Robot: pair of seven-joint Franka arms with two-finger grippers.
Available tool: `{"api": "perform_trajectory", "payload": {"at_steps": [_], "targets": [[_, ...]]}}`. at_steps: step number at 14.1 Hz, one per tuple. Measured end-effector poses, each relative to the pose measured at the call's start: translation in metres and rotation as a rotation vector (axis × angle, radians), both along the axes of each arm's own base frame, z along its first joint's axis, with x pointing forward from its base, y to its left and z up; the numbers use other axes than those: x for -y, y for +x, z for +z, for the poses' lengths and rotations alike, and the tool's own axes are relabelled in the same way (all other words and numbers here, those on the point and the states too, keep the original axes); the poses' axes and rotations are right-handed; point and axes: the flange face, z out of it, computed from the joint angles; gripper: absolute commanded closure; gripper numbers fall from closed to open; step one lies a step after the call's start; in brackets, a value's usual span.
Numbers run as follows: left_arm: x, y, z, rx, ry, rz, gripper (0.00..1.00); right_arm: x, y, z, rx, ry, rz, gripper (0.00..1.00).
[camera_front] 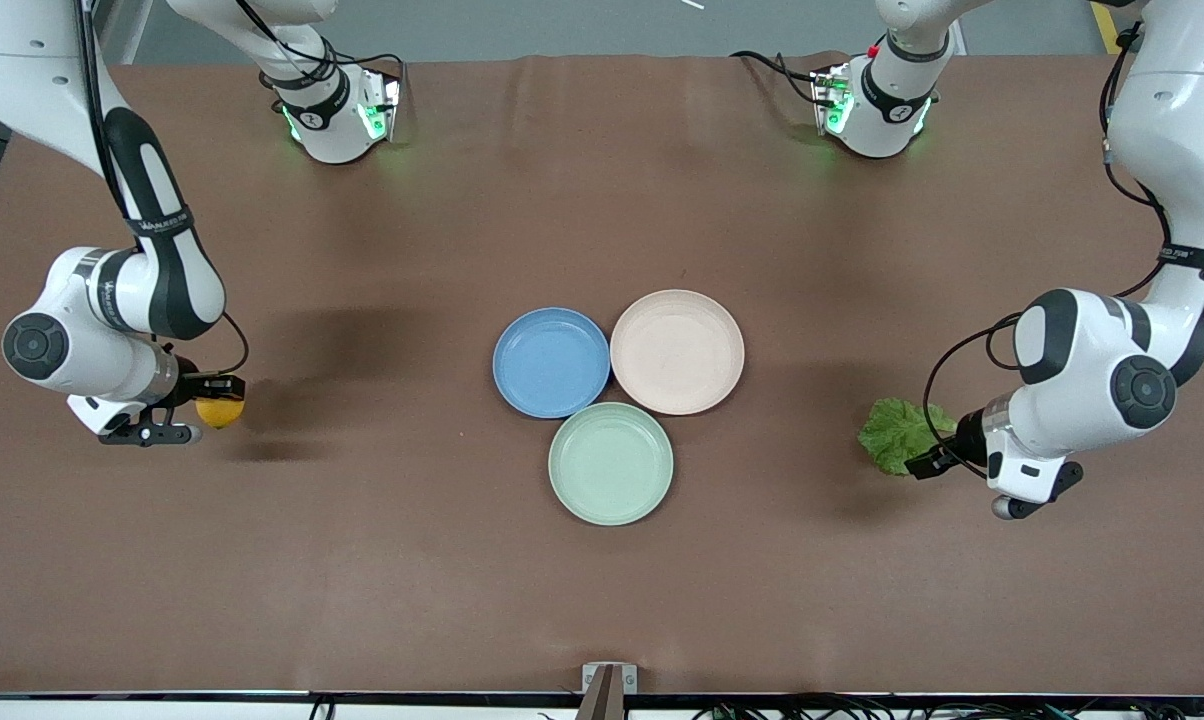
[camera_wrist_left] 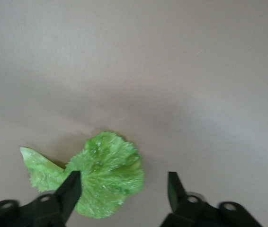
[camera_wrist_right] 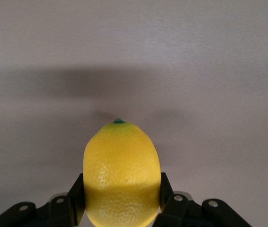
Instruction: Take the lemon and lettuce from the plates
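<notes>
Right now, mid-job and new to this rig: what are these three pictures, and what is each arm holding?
Two robot arms work at a brown table. The wide picture looks down from across the table; the other two come from cameras on each wrist. Three bare plates sit mid-table: the blue plate, the beige plate and the mint plate. The right gripper, at its end of the table, is shut on the lemon. The left gripper is open over the lettuce, which lies on the table at the left arm's end.

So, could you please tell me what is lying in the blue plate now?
Nothing lies in the blue plate. The lemon sits in the right claw, over bare table. Nothing covers the plate.
</notes>
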Motion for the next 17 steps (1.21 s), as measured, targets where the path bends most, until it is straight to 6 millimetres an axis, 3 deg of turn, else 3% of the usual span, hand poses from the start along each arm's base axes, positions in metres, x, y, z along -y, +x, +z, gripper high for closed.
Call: {"api": "perform_trajectory", "payload": {"at_steps": [3,5,6,7,10,11,13,17], "targets": [[-0.012,-0.002,0.076,0.046,0.076,-0.042,0.00,0.013,-0.002,-0.022,0.007,-0.005,-0.018,0.69],[-0.035,-0.008,0.126,0.047,0.131,-0.056,0.00,0.014,-0.003,-0.030,0.002,-0.005,-0.018,0.63],[-0.046,-0.012,0.148,0.043,0.152,-0.080,0.00,0.014,-0.003,-0.030,0.003,-0.005,-0.017,0.35],[-0.055,-0.015,0.167,0.030,0.169,-0.107,0.00,0.013,-0.003,-0.029,0.003,-0.005,-0.017,0.02],[-0.080,-0.025,0.213,-0.010,0.197,-0.165,0.00,0.012,-0.001,-0.026,0.001,-0.003,-0.014,0.00],[-0.088,-0.028,0.227,-0.012,0.203,-0.174,0.00,0.010,0.002,-0.016,-0.004,-0.001,-0.013,0.00],[-0.092,-0.035,0.251,-0.010,0.216,-0.185,0.00,0.001,0.010,0.031,-0.026,0.010,-0.004,0.00],[-0.062,-0.058,0.298,0.005,0.255,-0.232,0.00,-0.039,0.008,0.183,-0.031,0.024,0.040,0.00]]}}
